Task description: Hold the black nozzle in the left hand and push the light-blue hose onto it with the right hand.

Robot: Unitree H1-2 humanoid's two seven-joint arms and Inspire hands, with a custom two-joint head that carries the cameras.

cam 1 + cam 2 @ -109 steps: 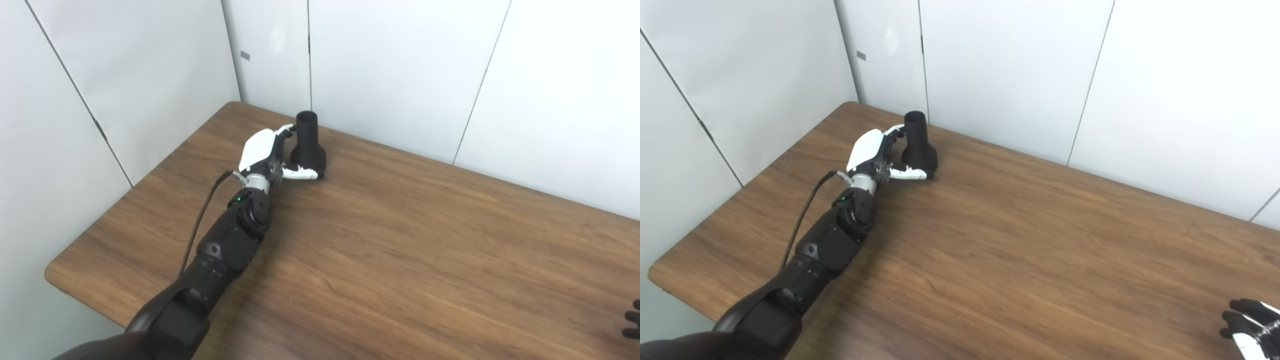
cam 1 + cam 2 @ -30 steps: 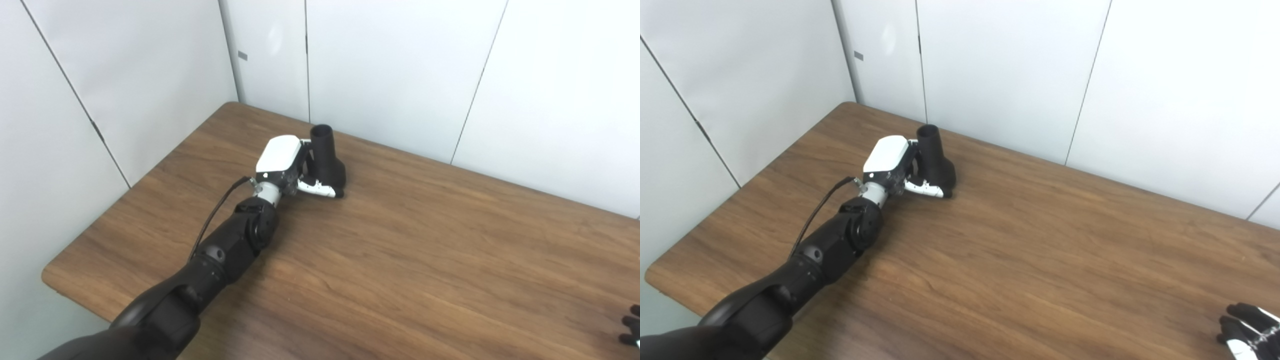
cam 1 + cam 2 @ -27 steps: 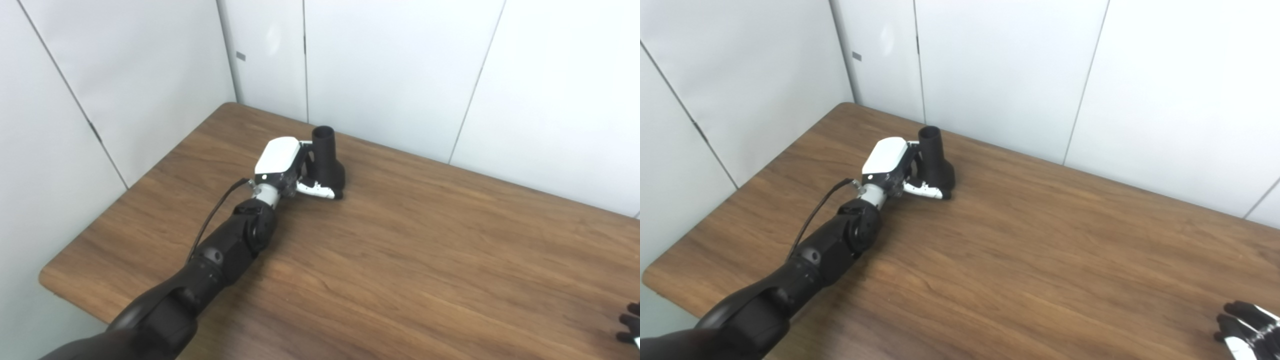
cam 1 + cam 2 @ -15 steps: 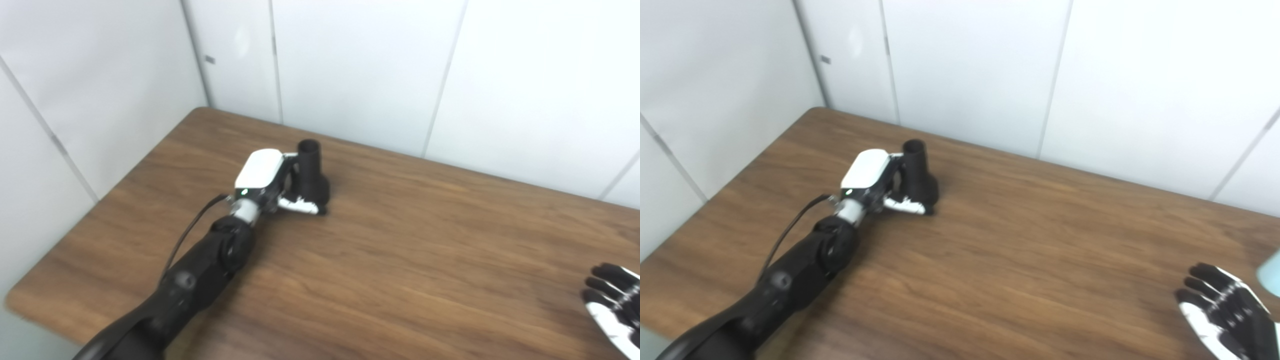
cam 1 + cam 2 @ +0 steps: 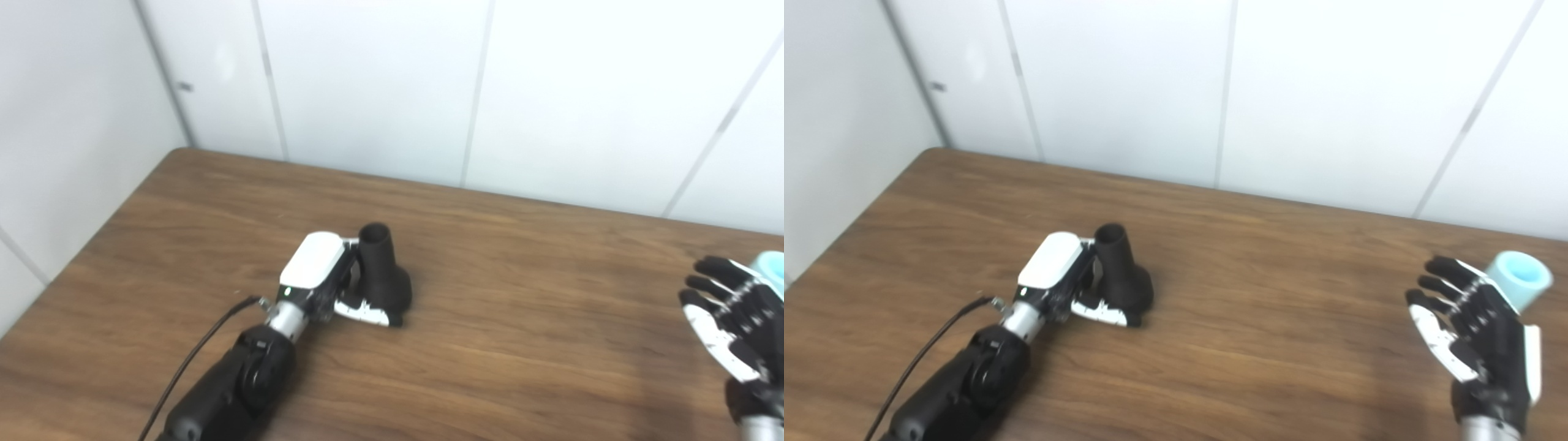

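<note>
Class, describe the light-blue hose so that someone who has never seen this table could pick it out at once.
Start at the wooden table and go to its right end, where the right hand is raised with its fingers spread. Just behind that hand's fingertips is the light-blue hose, a pale round tube end. It is the only blue thing in view; the black nozzle stands far to the left.
</note>
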